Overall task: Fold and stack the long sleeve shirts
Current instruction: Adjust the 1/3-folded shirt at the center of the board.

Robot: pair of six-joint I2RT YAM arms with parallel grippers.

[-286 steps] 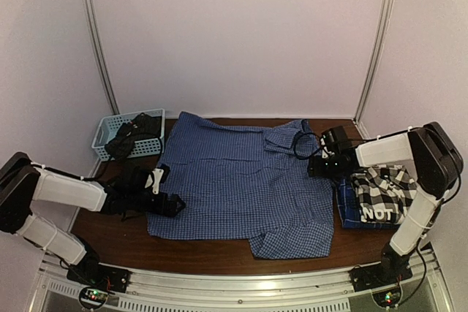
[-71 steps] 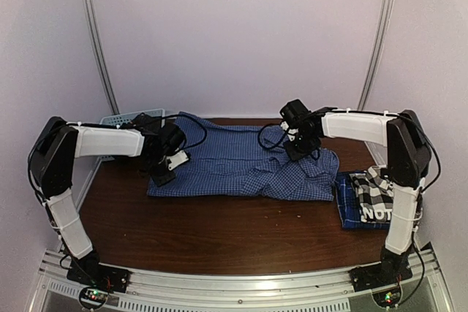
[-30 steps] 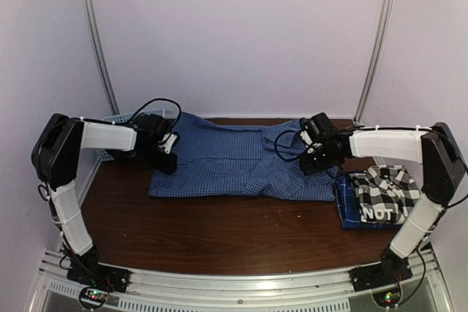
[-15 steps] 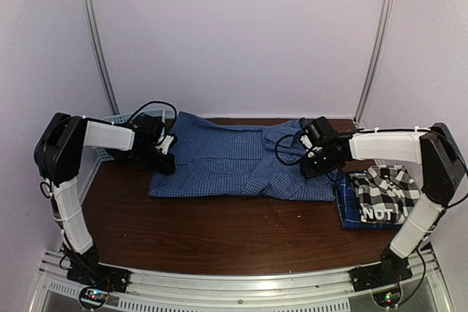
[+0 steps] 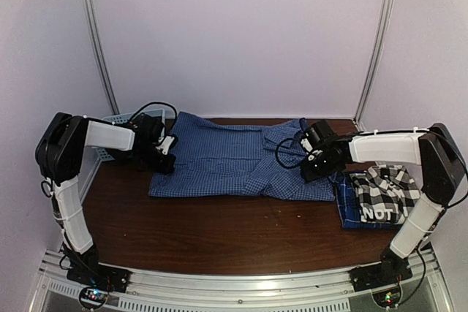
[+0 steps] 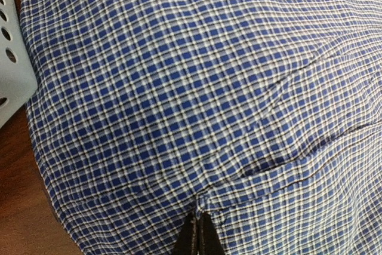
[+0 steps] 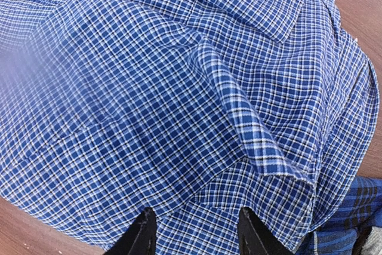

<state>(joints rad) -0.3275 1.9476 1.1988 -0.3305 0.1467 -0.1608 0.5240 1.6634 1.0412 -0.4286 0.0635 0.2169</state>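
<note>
**Inspector A:** What do we record nearest the arms?

**Inspector B:** We note a dark, smooth wooden tabletop, bare along its near strip. Beyond it, the blue fine-check shirt lies as a long, flat band across the middle. It is thin woven cloth, lightly creased, with its collar end bunched toward the right.

**Inspector A:** And at the right side?

**Inspector B:** We find the black-and-white large-plaid shirt folded with its white lettering uppermost. It rests on the darker blue plaid shirt, which is also folded. That pile touches the blue shirt's right end.

**Inspector A:** The hands?

**Inspector B:** The left hand sits at the shirt's left edge. The overhead view hides its fingertips. Its wrist view shows them pressed together, with a small pucker of check cloth pinched between them.

The right hand is over the shirt's right end. Its wrist view shows two black fingers parted and gripping nothing, with the cloth lying below them. We cannot tell whether they touch it. That view also shows a raised fold with a paler hem, which the overhead view does not resolve.

**Inspector A:** Farthest back?

**Inspector B:** We log the light blue plastic lattice basket in the far left corner, behind the left arm and just beside the shirt. The left wrist view shows only its perforated wall.
</note>
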